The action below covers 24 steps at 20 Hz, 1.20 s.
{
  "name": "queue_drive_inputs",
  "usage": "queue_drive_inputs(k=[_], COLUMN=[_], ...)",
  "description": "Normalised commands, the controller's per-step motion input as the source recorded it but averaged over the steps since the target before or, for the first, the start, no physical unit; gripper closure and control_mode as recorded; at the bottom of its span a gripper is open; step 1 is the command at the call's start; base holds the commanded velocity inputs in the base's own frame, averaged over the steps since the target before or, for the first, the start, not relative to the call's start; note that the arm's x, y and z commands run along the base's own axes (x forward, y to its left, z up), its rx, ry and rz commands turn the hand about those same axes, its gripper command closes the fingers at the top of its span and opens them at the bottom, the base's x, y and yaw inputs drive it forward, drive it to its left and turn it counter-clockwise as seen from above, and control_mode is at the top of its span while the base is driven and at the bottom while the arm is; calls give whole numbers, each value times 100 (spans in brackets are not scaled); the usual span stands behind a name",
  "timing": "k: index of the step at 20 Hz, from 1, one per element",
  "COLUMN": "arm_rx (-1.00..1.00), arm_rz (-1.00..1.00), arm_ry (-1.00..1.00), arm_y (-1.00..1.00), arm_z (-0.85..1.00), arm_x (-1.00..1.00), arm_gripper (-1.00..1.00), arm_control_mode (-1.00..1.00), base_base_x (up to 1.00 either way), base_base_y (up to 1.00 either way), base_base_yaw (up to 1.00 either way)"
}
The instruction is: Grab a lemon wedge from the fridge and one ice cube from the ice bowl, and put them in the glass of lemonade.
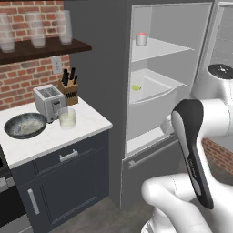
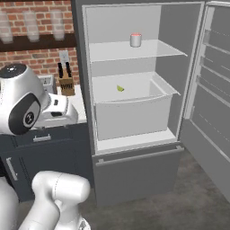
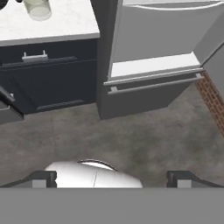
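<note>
I see the fridge (image 2: 134,90) standing open, its door swung out to the right. The lemon wedge (image 2: 120,88) lies on the white middle shelf, in the tray above the drawer front, towards the left rear. In the left base view the wedge (image 1: 135,88) reads as a small yellow-green sliver with its long axis running roughly left to right along the shelf; I cannot tell which way its tip points. A small red-topped cup (image 2: 135,40) stands upright on the shelf above.

On the bench (image 1: 86,123) to the left of the fridge, the ice bowl (image 1: 25,125) sits near the left edge. The glass of lemonade (image 1: 67,118) stands upright just beside it to the right, in front of the toaster (image 1: 49,102). A knife block (image 1: 69,89) stands behind, against the brick wall.

In the hand view the tool (image 3: 112,178) points down at the grey floor in front of the fridge's lower drawer. Its two fingertips (image 3: 43,178) stand wide apart with nothing between them. The glass of lemonade (image 3: 38,8) shows at the top left of that view.
</note>
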Motion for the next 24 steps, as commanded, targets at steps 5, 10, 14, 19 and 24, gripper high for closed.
queue_drive_inputs(k=[5,10,14,19,24], arm_rx=[8,1,0,0,0], arm_rz=[-13,-1,0,0,0], arm_ry=[0,0,0,0,-2], arm_y=[13,0,0,0,0], arm_z=[0,0,-4,-25,-14], arm_x=[6,-7,-39,0,0], arm_gripper=[-100,-100,-100,-100,-100], arm_control_mode=[-100,-100,-100,-100,-100], base_base_x=[0,0,0,0,0], base_base_y=[0,0,0,0,0], base_base_yaw=[0,0,0,0,0])
